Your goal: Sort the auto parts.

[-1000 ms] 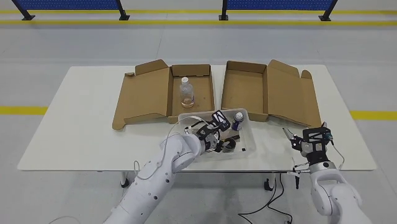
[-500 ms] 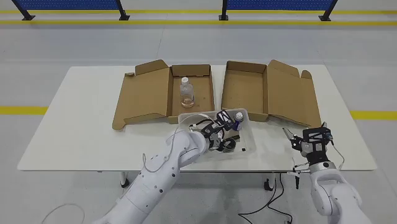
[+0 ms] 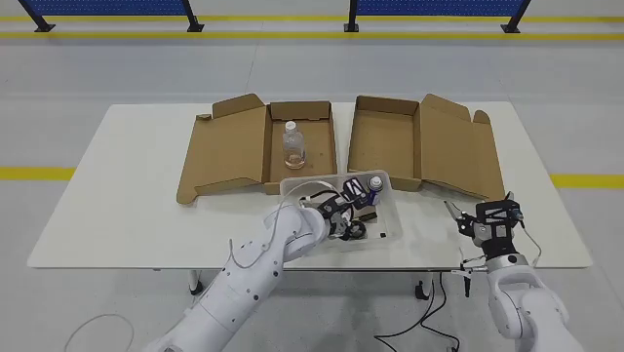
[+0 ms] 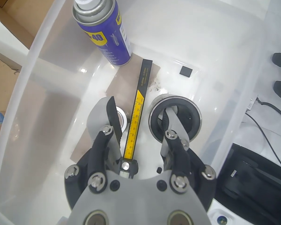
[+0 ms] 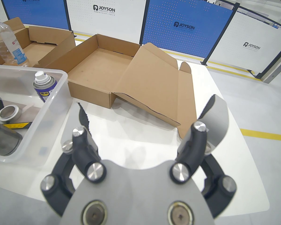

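Inside the clear bin (image 4: 21, 76), the left gripper (image 4: 138, 108), released, straddles the caliper (image 4: 140, 90), one finger (image 4: 173, 122) inside the bearing (image 4: 194, 115).

Bright, even overhead light; small glare spots inside the bin (image 4: 201, 24).

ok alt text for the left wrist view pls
The left gripper hangs open inside a clear plastic bin, its fingers either side of a yellow-and-black caliper, one finger at the hole of a black bearing. A blue spray can stands upright beyond.
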{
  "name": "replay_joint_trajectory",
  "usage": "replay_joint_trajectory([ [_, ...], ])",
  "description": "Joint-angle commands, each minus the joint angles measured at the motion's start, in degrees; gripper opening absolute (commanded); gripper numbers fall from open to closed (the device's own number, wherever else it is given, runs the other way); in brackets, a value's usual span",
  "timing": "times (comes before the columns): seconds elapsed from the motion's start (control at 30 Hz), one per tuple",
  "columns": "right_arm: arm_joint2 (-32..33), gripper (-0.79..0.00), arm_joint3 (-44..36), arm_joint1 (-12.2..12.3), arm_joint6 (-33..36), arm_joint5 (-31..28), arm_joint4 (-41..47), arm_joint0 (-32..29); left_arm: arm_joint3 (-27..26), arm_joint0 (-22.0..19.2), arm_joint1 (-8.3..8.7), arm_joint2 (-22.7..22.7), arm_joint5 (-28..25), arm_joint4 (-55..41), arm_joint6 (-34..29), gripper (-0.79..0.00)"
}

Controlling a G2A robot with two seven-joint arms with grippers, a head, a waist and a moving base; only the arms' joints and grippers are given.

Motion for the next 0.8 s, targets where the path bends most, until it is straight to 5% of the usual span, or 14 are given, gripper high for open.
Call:
replay_joint_trajectory([
  [0.0,0.0,0.0,0.0,0.0,0.0,0.0,0.0,0.0,-0.2,0.1,0.14,0.1,-0.6,0.5,-0.1,-0.406],
  [0.77,0.0,0.0,0.0,0.0,0.0,0.0,0.0,0.0,-2.4,1.9,1.83,-0.3,-5.2,5.1,1.3,-0.474],
])
